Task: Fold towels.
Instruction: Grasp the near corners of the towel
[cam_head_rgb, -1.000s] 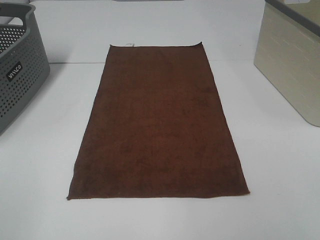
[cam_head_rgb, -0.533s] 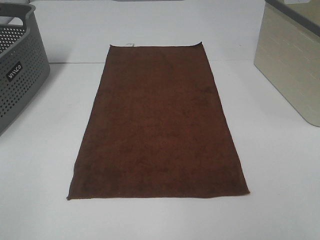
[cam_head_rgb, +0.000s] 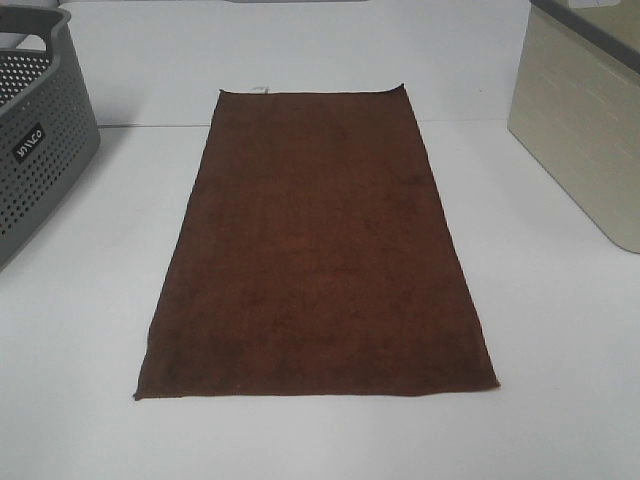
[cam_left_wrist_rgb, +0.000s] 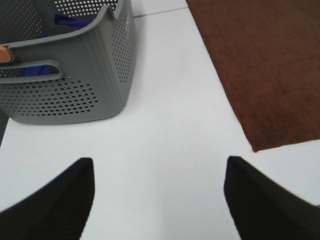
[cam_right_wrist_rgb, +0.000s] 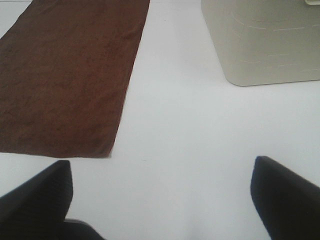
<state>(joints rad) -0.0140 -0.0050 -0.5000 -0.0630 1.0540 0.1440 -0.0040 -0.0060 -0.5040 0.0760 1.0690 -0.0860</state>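
Towel (cam_head_rgb: 318, 250) lying flat and unfolded on the white table (cam_head_rgb: 80, 330), left gripper (cam_left_wrist_rgb: 159, 200) hovering beside one near corner, jaws part open, right gripper (cam_right_wrist_rgb: 161, 200) hovering beside the other, jaws open wider

Only the dark tips of the left jaws show, the rest cut off at the frame's edge, and the right jaws likewise. Ahead of the left jaws the grey basket (cam_left_wrist_rgb: 75, 75) runs out of view, with something blue (cam_left_wrist_rgb: 75, 22) half hidden behind its wall. Beyond the right jaws the beige bin (cam_right_wrist_rgb: 265, 45) loses its top. The white tag (cam_head_rgb: 260, 90) on the towel (cam_head_rgb: 320, 250) is too small to make out.
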